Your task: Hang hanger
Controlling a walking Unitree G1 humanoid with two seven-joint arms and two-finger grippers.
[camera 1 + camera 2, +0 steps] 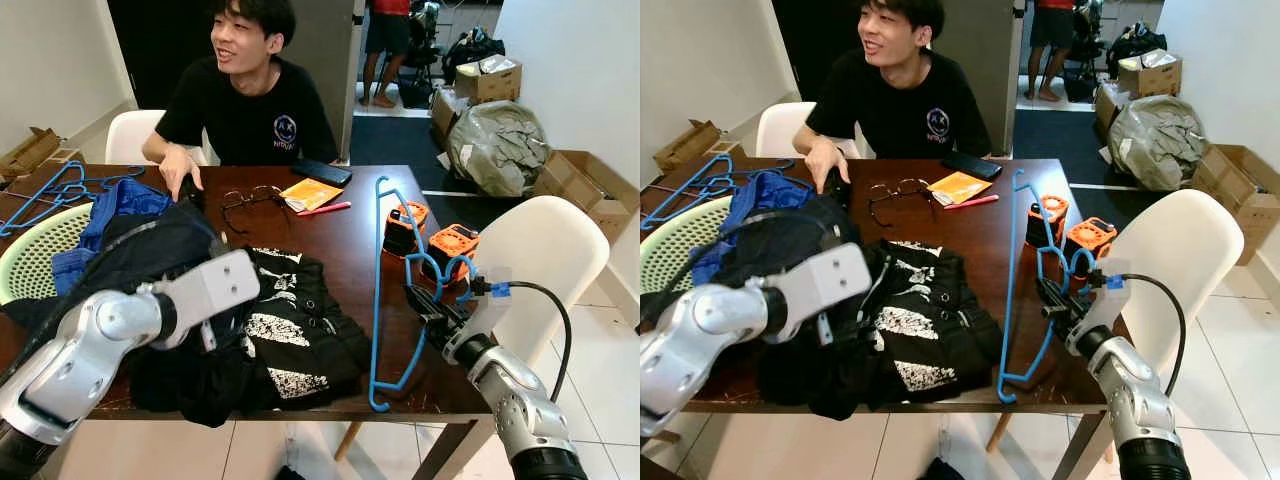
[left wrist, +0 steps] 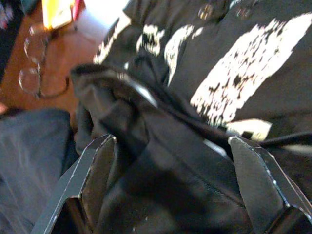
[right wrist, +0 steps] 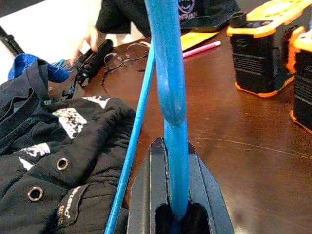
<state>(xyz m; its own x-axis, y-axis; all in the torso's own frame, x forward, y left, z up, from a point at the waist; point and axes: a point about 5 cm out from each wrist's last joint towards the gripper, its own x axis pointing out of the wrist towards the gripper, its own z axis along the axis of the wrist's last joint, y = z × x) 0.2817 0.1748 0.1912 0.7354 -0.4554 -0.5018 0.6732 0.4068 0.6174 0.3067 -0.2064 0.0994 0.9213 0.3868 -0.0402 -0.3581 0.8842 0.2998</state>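
Note:
A blue plastic hanger [image 1: 377, 290] stands nearly upright over the right side of the dark wooden table [image 1: 350, 225]. My right gripper [image 3: 174, 146] is shut on the hanger's neck just below its hook [image 1: 448, 268]. In the eye views that gripper [image 1: 428, 303] sits at the table's right front edge. A black garment with white print [image 1: 290, 335] lies crumpled at the table's front. My left arm [image 1: 150, 310] reaches across it. My left gripper [image 2: 170, 141] is open, its fingers [image 2: 100, 161] on either side of a raised fold of the black cloth [image 2: 161, 161].
A person [image 1: 250, 100] sits at the far side, one hand on the table. Two orange devices [image 1: 440, 245], glasses [image 1: 250, 197], a yellow booklet [image 1: 310, 192] and a phone [image 1: 322, 172] lie there. A green basket [image 1: 35, 250] and more blue hangers [image 1: 50, 190] are left; a white chair [image 1: 550, 250] right.

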